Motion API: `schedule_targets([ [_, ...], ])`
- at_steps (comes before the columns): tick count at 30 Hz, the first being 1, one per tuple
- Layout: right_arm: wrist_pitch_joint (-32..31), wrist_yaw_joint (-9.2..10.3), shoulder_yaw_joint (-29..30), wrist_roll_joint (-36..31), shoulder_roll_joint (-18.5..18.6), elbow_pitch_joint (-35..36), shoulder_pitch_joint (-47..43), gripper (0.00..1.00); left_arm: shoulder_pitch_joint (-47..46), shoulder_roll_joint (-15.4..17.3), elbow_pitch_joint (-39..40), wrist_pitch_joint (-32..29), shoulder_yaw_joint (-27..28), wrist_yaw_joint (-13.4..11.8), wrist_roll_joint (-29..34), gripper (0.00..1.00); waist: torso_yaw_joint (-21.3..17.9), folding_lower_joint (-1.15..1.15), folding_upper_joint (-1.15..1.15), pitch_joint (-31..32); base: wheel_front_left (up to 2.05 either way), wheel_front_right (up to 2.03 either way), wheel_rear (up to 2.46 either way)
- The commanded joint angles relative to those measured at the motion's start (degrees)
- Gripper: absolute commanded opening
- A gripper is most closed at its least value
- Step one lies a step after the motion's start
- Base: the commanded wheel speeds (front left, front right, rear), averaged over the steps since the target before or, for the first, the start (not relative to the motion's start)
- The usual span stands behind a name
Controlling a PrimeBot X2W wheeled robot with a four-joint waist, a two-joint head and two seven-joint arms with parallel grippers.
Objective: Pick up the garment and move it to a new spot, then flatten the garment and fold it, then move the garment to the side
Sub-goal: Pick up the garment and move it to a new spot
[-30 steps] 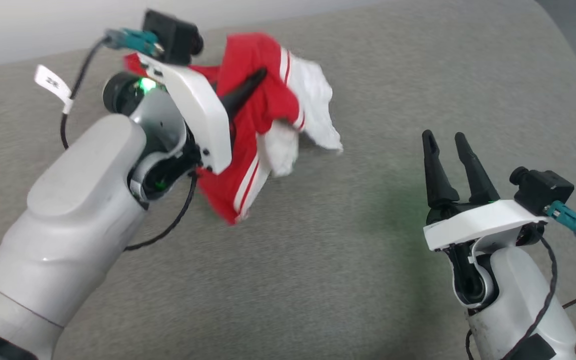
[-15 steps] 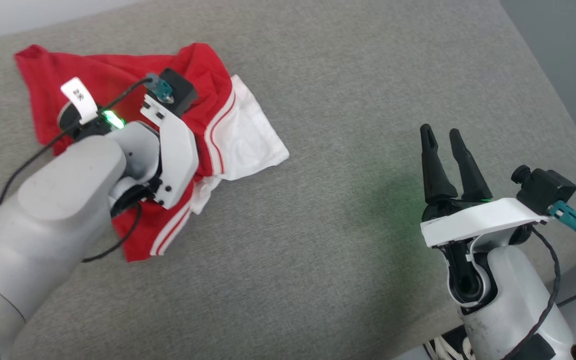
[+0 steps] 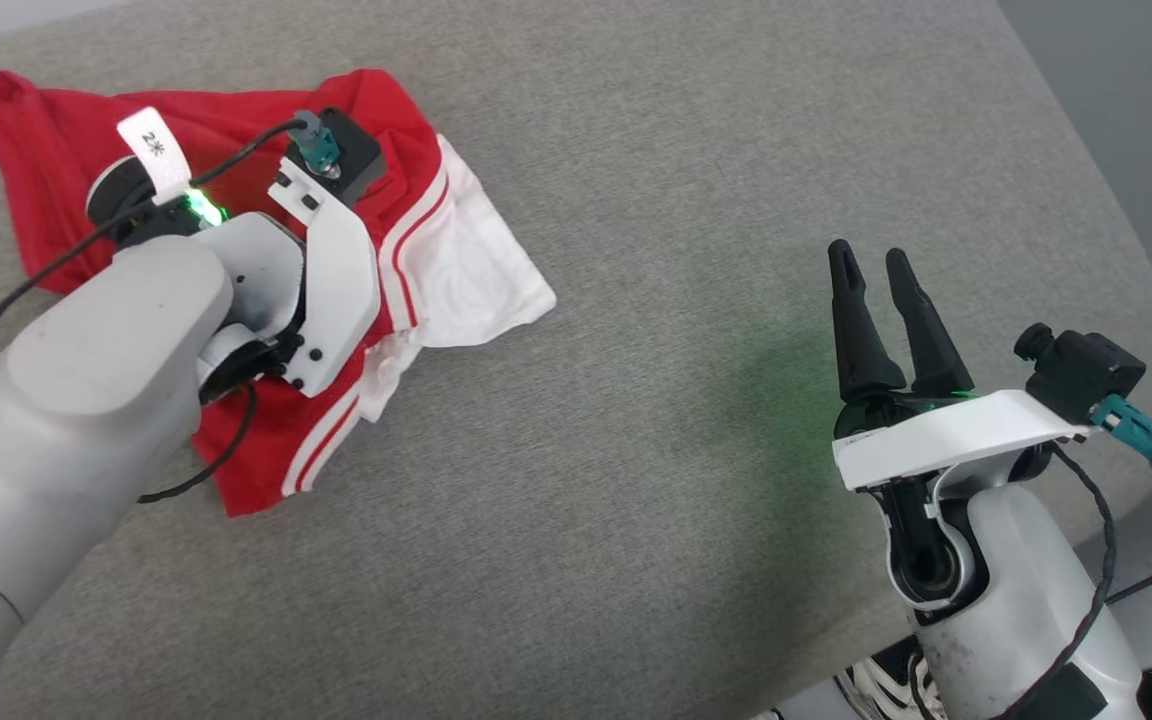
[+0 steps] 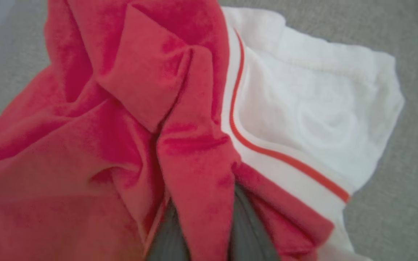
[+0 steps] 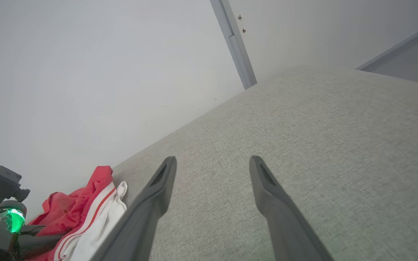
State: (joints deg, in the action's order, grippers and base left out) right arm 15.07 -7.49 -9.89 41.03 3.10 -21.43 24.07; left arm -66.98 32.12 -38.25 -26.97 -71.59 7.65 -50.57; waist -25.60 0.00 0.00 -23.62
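There is one garment point(image 3: 56, 160), red with white ends. There are two pincers: the left pincer point(image 4: 205, 232) at the garment and the right pincer point(image 3: 868, 256) well apart from the garment. Each has two dark fingers point(image 3: 854, 320), four in all. Two black wrist cameras point(image 3: 1081, 370) and two green lights point(image 3: 198, 208) show, one of each per arm. One grey padded surface point(image 3: 636, 450) lies under the garment.

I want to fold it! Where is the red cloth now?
In the head view, the garment lies crumpled at the upper left of the grey cushion, under the left gripper.
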Motion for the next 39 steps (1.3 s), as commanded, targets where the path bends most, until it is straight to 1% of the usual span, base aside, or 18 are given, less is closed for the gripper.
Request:
schedule_targets([
  [1, 0.08, 0.0, -0.07, -0.28, -0.19, -0.11, 0.24, 1.0, 5.12, 1.59, -2.95, -1.19, -3.2, -0.36, 0.33, 0.64, 0.74, 0.0, 0.0, 0.53, 0.0, 0.0, 0.0],
  [2, 0.09, 0.0, -0.07, -0.63, -0.19, -0.2, 0.26, 1.0, 4.58, 1.32, -2.67, -0.02, -3.03, -0.35, 0.41, 0.85, 1.31, 0.0, 0.0, 0.9, 0.0, 0.0, 0.0],
  [4, 0.08, 0.0, 0.19, -1.52, -0.17, -0.44, 0.16, 1.0, 3.5, 0.97, -1.77, 2.89, -2.67, -0.34, 1.35, 1.0, 2.69, 0.0, 0.0, 1.81, 0.0, 0.0, 0.0],
  [10, 0.08, -0.01, 1.41, -5.38, -0.11, -2.21, -0.84, 1.0, 1.92, -2.33, -0.74, 12.75, -1.59, -0.28, -1.68, 1.0, 8.47, 0.0, 0.0, 5.96, 0.0, 0.0, 0.0],
  [13, 0.09, -0.01, 2.12, -7.53, -0.07, -2.85, -1.21, 1.0, 3.05, -3.79, -1.13, 18.01, 0.06, -0.28, -4.15, 1.0, 11.57, 0.0, 0.0, 8.02, 0.0, 0.0, 0.0],
  [14, 0.09, 0.0, 2.32, -8.04, 0.08, -3.11, -1.22, 1.0, 3.75, -4.22, -1.2, 19.75, 0.57, -0.28, -5.1, 1.0, 12.53, 0.0, 0.0, 8.65, 0.0, 0.0, 0.0],
  [15, 0.09, 0.0, 2.89, -9.05, 0.74, -3.59, -1.46, 1.0, 5.19, -5.01, -1.42, 23.47, 2.02, -0.28, -6.81, 1.0, 14.43, 0.0, 0.0, 9.85, 0.0, 0.0, 0.0],
  [16, 0.08, 0.0, 3.37, -9.45, 1.22, -3.78, -1.75, 1.0, 5.99, -5.51, -1.63, 25.29, 2.61, -0.28, -7.66, 1.0, 15.44, 0.0, 0.0, 10.48, 0.0, 0.0, 0.0],
  [25, 0.08, 0.0, 5.55, -11.54, 5.85, -5.29, -4.51, 1.0, 18.02, -6.79, -5.22, 39.19, 7.54, -0.28, -14.77, 1.0, 23.2, 0.0, 0.0, 15.24, 0.0, 0.0, 0.0],
  [30, 0.08, 0.0, 7.95, -11.67, 8.51, -5.4, -7.16, 1.0, 24.6, -7.09, -6.42, 41.98, 11.36, -0.28, -16.41, 1.0, 27.64, 0.0, 0.0, 17.13, 0.0, 0.0, 0.0],
  [31, 0.08, 0.0, 8.34, -11.7, 8.9, -5.41, -7.72, 1.0, 25.87, -6.84, -6.57, 42.16, 12.54, -0.29, -16.27, 1.0, 28.35, 0.0, 0.0, 17.44, 0.0, 0.0, 0.0],
  [32, 0.08, 0.0, 8.34, -11.7, 8.9, -5.41, -7.72, 1.0, 25.87, -6.84, -6.57, 42.16, 12.54, -0.29, -16.27, 1.0, 28.35, 0.0, 0.0, 17.44, 0.0, 0.0, 0.0],
  [36, 0.08, 0.0, 9.85, -11.64, 10.36, -5.18, -9.88, 1.0, 31.6, -5.62, -4.27, 42.22, 20.63, -0.73, -11.86, 1.0, 30.63, 0.0, 0.0, 18.58, 0.0, 0.0, 0.0],
  [39, 0.01, 0.0, 10.7, -11.5, 11.04, -4.97, -11.41, 1.0, 36.36, -4.94, -1.11, 42.24, 27.71, -1.62, -7.57, 1.0, 31.76, 0.0, 0.0, 19.42, 0.0, 0.0, 0.0],
])
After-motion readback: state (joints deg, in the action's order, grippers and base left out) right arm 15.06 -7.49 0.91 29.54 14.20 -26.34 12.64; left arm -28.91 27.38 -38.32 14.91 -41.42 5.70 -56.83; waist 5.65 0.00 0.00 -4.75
